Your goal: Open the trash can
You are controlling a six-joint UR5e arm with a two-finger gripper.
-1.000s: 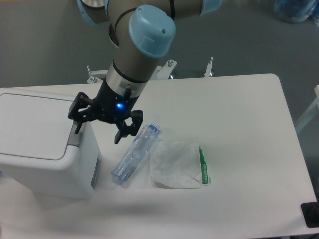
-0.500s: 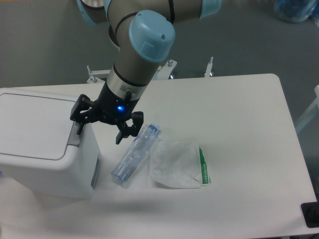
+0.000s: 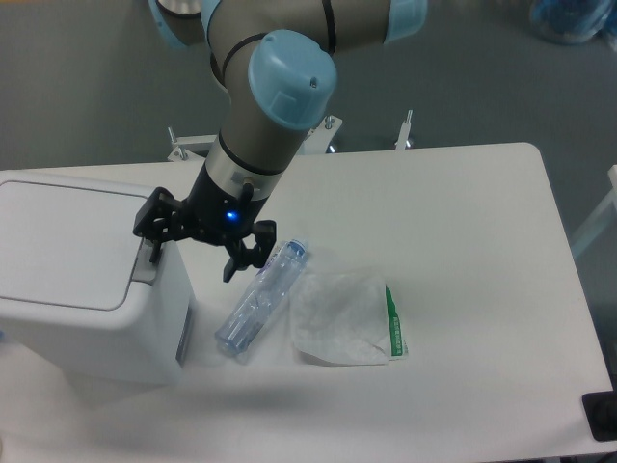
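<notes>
The trash can [image 3: 77, 280] is a large white boxy bin at the left edge, its flat lid lying closed. Its grey push tab [image 3: 147, 260] sits at the lid's right rim. My gripper [image 3: 193, 253] hangs open right beside the can's upper right corner. One black finger [image 3: 152, 241] rests at the grey tab; the other finger [image 3: 236, 262] points down over the table beside the bottle. Nothing is held between them.
A clear plastic bottle [image 3: 260, 297] lies on the white table [image 3: 463, 241] just right of the can. A crumpled clear wrapper with a green strip [image 3: 347, 318] lies beside it. A black object [image 3: 603, 415] sits at the lower right corner.
The gripper has shifted very slightly, its left finger settling lower against the grey tab. The lid has not lifted.
</notes>
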